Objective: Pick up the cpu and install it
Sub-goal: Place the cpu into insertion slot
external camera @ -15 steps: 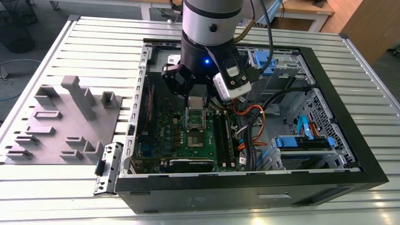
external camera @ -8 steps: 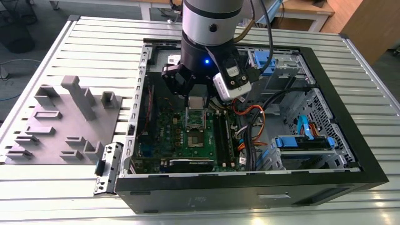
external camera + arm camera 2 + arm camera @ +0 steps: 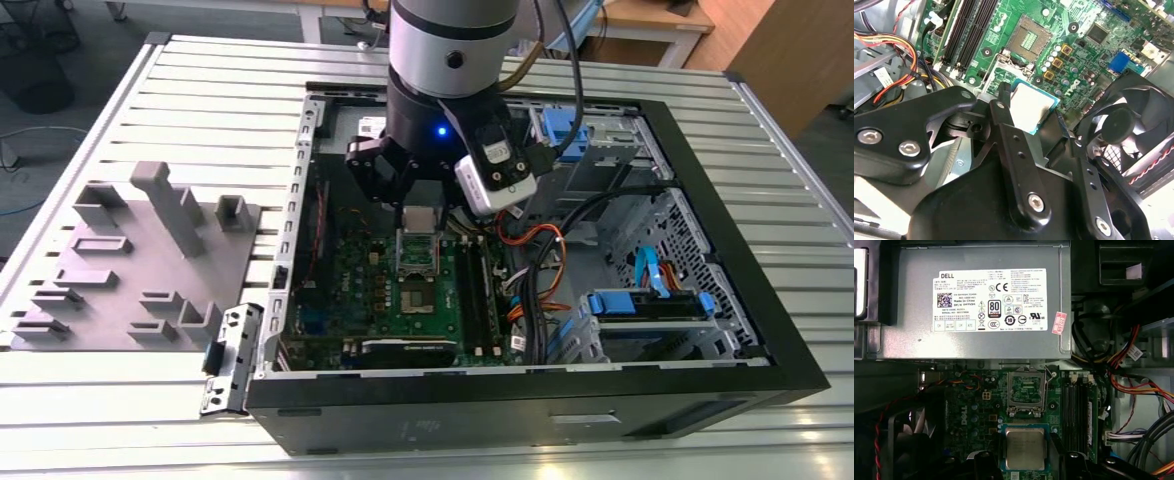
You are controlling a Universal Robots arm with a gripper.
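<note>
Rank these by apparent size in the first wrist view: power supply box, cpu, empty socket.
1. power supply box, clearly largest.
2-3. cpu and empty socket look alike; the cpu sits nearer the camera, so no ranking.

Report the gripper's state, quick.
Gripper: shut on the cpu, which is not yet in the socket.

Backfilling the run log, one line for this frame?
gripper: shut on cpu | cpu: held above motherboard, short of socket | socket: empty | site: inside computer case
</note>
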